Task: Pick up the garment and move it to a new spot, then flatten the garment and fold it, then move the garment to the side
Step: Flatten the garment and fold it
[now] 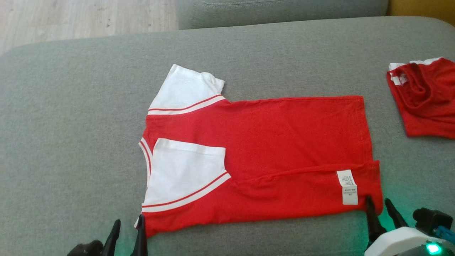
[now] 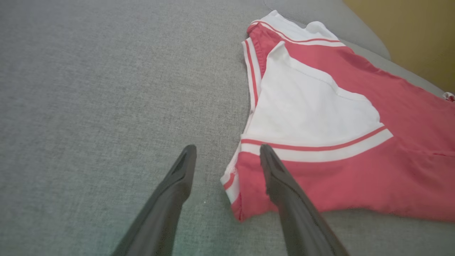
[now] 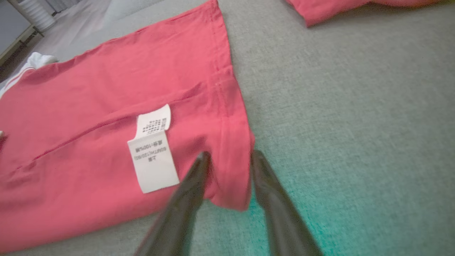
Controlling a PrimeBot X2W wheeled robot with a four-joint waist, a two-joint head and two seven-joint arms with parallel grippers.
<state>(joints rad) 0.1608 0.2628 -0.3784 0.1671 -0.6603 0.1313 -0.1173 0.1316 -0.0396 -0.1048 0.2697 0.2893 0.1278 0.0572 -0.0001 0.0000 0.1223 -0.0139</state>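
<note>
red shirt (image 1: 284, 135) lies flat on grey cushion (image 1: 71, 106), near edge folded over. left gripper (image 1: 129, 220) stands spread at the shoulder corner, gripping nothing. right gripper (image 1: 378, 200) parted astride the hem corner.

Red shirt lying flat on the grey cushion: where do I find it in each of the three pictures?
Head view: the red shirt spans the middle, collar left, hem right.
Left wrist view: the shirt lies in the right half, collar end nearest.
Right wrist view: the shirt lies in the left half, hem end nearest.
Shared landmark: the far white sleeve, on the shirt's far edge.
</note>
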